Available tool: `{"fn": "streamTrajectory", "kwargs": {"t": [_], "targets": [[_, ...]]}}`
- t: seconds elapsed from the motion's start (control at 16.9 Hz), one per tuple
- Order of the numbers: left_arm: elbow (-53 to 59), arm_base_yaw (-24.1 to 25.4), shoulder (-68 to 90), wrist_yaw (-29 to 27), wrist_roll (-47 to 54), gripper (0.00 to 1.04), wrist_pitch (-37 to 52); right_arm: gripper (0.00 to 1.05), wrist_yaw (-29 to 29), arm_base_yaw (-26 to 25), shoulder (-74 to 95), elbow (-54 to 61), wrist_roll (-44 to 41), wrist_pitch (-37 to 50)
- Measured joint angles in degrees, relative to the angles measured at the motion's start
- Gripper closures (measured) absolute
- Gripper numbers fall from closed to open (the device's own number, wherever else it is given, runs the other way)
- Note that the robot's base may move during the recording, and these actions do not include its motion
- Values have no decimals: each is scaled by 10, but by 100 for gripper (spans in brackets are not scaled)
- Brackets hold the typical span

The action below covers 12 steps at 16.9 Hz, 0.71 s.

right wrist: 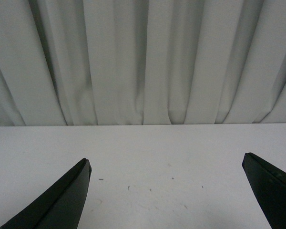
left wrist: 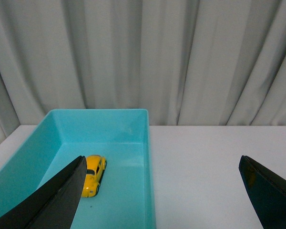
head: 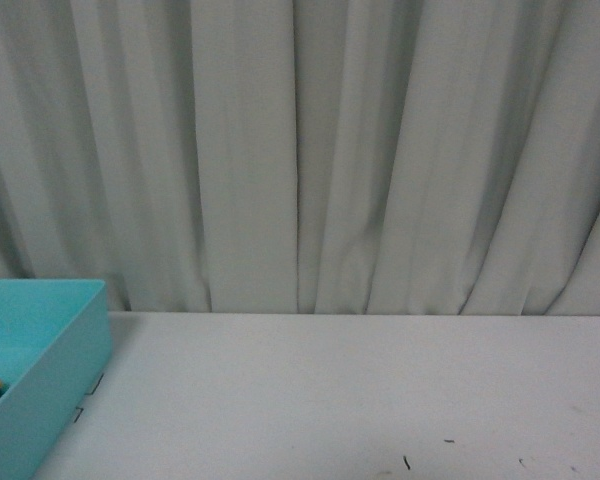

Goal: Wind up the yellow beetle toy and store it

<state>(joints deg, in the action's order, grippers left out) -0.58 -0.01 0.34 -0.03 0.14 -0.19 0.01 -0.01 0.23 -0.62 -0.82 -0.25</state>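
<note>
Yellow toy car (left wrist: 94, 174) is sitting inside the teal bin (left wrist: 133, 125), near the middle of its floor. It is looking light, hard and slick; gripping across its doors seems safest. Left gripper (left wrist: 164, 191) and right gripper (right wrist: 167, 191) are both gaping empty.

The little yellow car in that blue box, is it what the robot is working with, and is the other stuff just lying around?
Part of the job:
- yellow beetle toy, lying inside the box
- turquoise box, where the toy is stored
- left gripper, open above the box

Just there:
- white table
- grey curtain
- right gripper, open and empty
</note>
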Motion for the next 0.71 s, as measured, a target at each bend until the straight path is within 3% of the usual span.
{"fn": "streamTrajectory", "kwargs": {"t": [0.71], "targets": [[0, 0, 0, 0, 0, 7, 0, 6, 0, 0, 0, 0, 0, 0]]}}
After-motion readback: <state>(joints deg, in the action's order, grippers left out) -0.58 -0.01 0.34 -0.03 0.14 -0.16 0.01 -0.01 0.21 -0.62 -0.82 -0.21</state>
